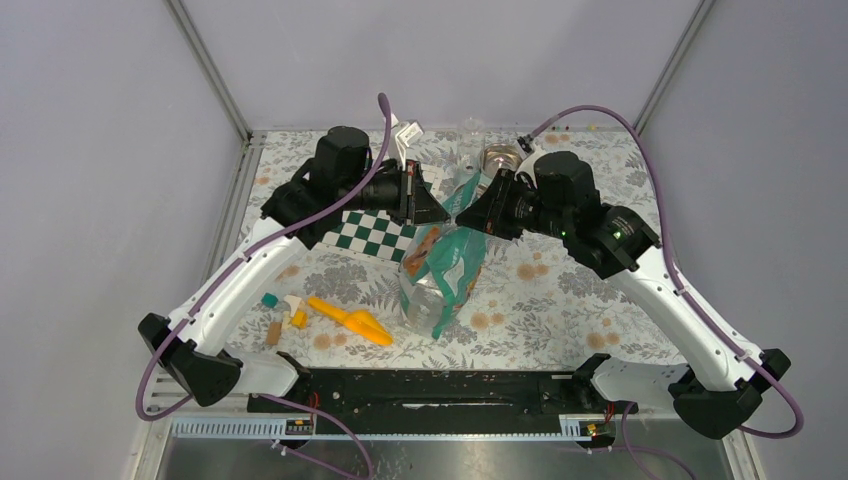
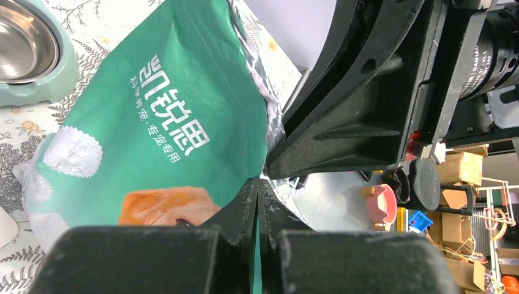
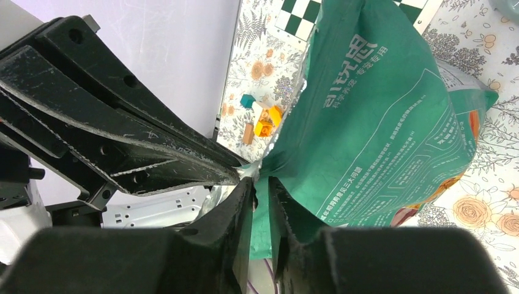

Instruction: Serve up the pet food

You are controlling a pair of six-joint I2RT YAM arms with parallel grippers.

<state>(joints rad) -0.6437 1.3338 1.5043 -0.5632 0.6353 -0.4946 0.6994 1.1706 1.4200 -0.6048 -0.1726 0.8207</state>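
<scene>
- My left tool [image 2: 257, 202] is clamped flat on the top edge of the green bag [image 2: 153, 110], with a sliver of the film nipped between the fingers.
- My right tool [image 3: 260, 196] sits on the opposite lip, its fingers a little parted with the bag's edge in the gap. That looks too loose to be a firm pinch.
- I can't see the pet food anywhere. My guess is it's all inside the bag.
- The steel bowl [image 2: 21, 40] at the far side of the counter [image 1: 560, 300] shows bare metal, so nothing is served yet.
- The orange scoop [image 1: 352, 320] lies untouched on the counter, near my left arm.
- I'd call this the early part of the job. The mouth is being worked at, and scooping or pouring is all to come.
- The kibble is loose and has no axis of its own, so I go by the bag. Its long axis runs from the base on the counter up to the mouth between my tools. It leans away from me, with the mouth pointing roughly toward the bowl.
</scene>
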